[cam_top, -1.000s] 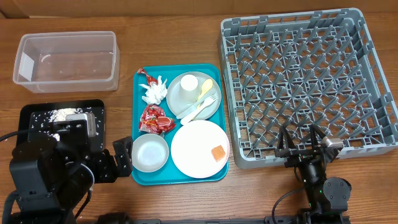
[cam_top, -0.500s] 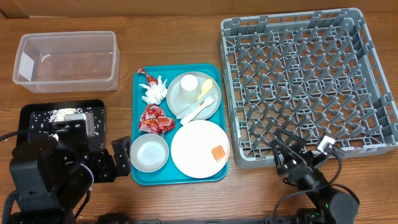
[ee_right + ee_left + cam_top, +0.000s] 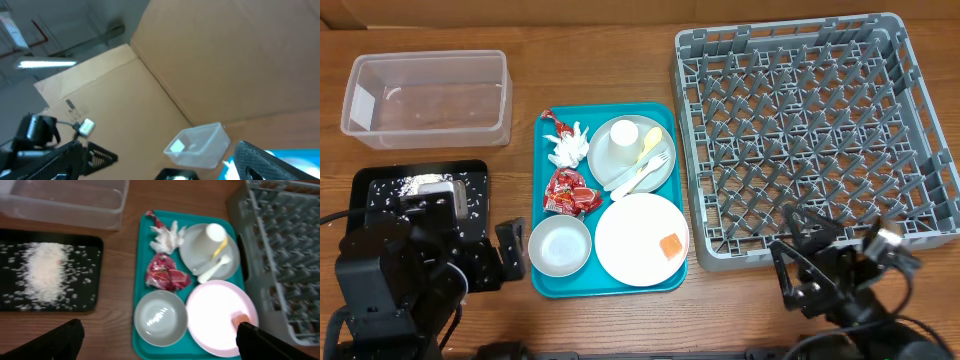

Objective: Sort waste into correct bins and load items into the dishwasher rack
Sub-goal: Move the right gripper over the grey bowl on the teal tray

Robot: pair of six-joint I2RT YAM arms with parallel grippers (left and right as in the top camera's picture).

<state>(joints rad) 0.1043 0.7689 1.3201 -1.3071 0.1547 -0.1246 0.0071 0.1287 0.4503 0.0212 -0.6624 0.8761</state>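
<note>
Right arm swings off the rack edge, both arms empty.
The right gripper (image 3: 785,240), jaws wide apart, has tipped up and leftward from the near rim of the large grey plastic grid rack (image 3: 810,120). The left gripper (image 3: 508,255) waits open beside the teal serving tray (image 3: 542,200). The crinkled red wrapper (image 3: 570,192), crumpled white napkin (image 3: 570,148) and dishes all remain on that tray, so sorting looks barely begun.

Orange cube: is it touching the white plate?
Touching. The overhead view shows the cube lying flat on the white plate, just inside its right rim; the left wrist view shows the same.
</note>
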